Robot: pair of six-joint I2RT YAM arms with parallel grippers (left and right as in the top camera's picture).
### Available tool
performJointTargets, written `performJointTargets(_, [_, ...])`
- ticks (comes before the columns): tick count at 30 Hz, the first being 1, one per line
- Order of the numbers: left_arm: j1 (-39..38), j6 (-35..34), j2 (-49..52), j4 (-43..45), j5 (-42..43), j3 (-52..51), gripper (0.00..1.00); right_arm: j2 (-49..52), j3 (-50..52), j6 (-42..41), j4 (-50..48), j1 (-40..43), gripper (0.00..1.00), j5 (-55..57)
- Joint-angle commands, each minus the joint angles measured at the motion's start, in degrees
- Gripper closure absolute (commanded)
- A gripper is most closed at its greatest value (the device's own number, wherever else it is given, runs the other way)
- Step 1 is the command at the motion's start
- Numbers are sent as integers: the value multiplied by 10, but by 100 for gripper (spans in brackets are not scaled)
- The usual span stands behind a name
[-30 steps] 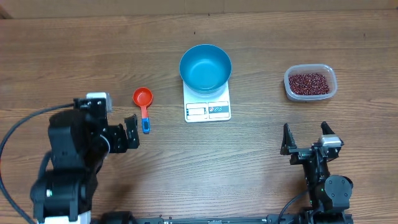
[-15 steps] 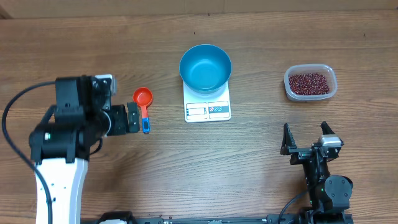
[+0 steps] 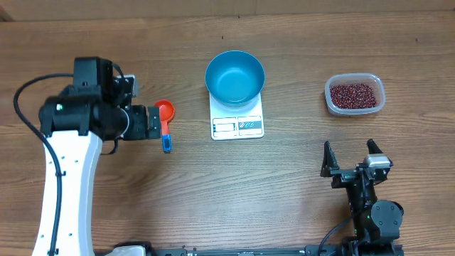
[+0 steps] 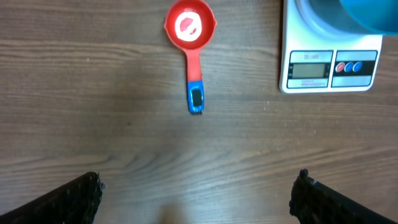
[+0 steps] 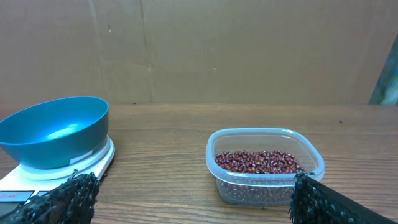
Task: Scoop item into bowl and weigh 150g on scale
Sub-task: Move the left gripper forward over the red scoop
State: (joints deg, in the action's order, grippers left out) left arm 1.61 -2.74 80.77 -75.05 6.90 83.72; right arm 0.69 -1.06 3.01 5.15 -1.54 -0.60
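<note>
Black-fingered, the left tool (image 3: 151, 122) stands fully spread and holds nothing. From overhead its tips sit just to the left of a red scoop (image 3: 164, 117). In the left wrist view the scoop lies ahead of the open jaws and roughly centred between them, clear of both fingers. The scoop rests flat on the wooden tabletop (image 3: 284, 192), its round cup pointing away from the robot and its handle ending in a blue tip. The cup looks empty.

To the right of the scoop, apart from it, lies the white scale (image 3: 237, 122), with its display window and blue-marked buttons on the near strip. The digits are too faint to read. The blue bowl (image 3: 234, 77) sits on the scale's far part, upright, overhanging the platform on both sides. Nothing shows inside it.

The right tool (image 3: 349, 153) is raised over the near right of the tabletop, its jaws equally wide and empty, pointing away from the robot. Beyond it, well apart, stands a clear plastic tub (image 3: 355, 94) holding the beans (image 3: 353, 93), a shallow dark red layer over its bottom. The tub is well to the right of the scale and bowl, with bare wood between them.
</note>
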Motion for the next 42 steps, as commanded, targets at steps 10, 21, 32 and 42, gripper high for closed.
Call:
performJointTargets(10, [-20, 15, 44, -26, 4, 62, 0, -5, 6, 1, -3, -3, 0, 5])
performJointTargets(21, [-20, 15, 51, -14, 4, 62, 0, -5, 6, 1, -3, -3, 0, 5])
performJointTargets(32, [-20, 15, 54, -12, 4, 60, 0, -5, 6, 1, -3, -3, 0, 5])
performJointTargets(42, [-20, 15, 79, -9, 4, 53, 0, -5, 6, 1, -3, -3, 0, 5])
